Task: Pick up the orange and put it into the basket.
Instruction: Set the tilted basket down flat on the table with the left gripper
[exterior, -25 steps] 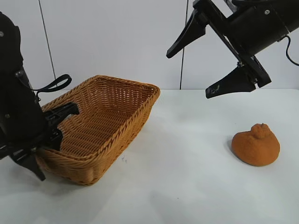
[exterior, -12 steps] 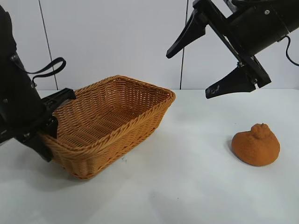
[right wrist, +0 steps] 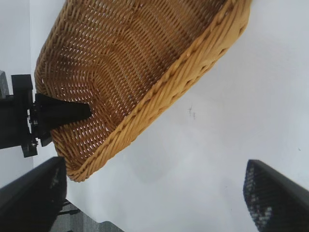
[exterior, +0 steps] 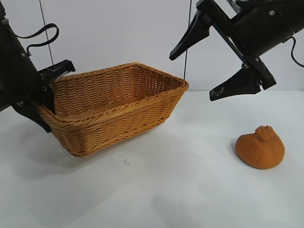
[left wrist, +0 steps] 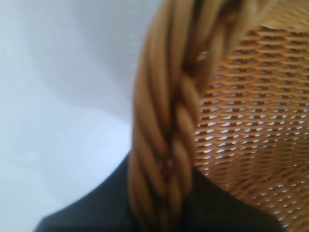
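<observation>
The wicker basket [exterior: 118, 107] is held up off the white table at the left, tilted. My left gripper [exterior: 43, 97] is shut on the basket's braided rim at its left end; the rim [left wrist: 169, 125] fills the left wrist view between the dark fingers. The basket also shows in the right wrist view [right wrist: 135, 63], empty. The orange [exterior: 260, 147] lies on the table at the right, lumpy with a knobbly top. My right gripper [exterior: 199, 69] hangs open and empty in the air, above and left of the orange, its fingers wide apart [right wrist: 270, 200].
The white table [exterior: 166, 190] runs across the whole front. A white wall stands behind. The left arm's cable loops above the basket's left end [exterior: 42, 35].
My left gripper has lifted the basket's left end and swung the basket up and to the right, from steeply tilted to less tilted. The right arm and the orange have not moved.
</observation>
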You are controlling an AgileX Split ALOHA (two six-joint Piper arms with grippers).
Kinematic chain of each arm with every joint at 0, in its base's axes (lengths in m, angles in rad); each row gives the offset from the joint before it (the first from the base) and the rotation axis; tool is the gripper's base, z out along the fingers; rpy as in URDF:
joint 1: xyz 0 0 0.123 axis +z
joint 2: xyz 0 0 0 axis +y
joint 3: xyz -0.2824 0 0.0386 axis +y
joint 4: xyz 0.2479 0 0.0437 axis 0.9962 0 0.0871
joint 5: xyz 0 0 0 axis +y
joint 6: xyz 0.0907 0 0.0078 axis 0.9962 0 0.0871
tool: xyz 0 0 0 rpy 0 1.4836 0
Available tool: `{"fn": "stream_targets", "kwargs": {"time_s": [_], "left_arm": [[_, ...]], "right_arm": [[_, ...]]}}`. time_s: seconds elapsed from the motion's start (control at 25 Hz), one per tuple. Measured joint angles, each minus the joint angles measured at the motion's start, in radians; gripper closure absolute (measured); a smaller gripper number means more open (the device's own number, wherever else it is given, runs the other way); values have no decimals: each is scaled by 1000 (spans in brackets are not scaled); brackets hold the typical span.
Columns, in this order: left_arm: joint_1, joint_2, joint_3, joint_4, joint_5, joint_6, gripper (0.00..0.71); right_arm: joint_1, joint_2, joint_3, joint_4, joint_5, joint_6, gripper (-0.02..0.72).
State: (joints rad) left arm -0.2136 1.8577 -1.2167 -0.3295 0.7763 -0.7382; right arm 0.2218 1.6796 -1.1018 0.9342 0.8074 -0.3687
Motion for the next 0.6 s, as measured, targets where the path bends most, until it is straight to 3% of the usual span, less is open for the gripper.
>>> {"fn": "stream_targets", "kwargs": {"time_s": [0.2, 0.6], "left_arm": [[9, 1, -18, 0, 31, 113, 623], [9, 125, -159, -8, 216, 423, 623]], "right_arm": [[0, 0, 0, -1, 1, 0, 21], [0, 0, 0, -4, 11, 0, 21]]}}
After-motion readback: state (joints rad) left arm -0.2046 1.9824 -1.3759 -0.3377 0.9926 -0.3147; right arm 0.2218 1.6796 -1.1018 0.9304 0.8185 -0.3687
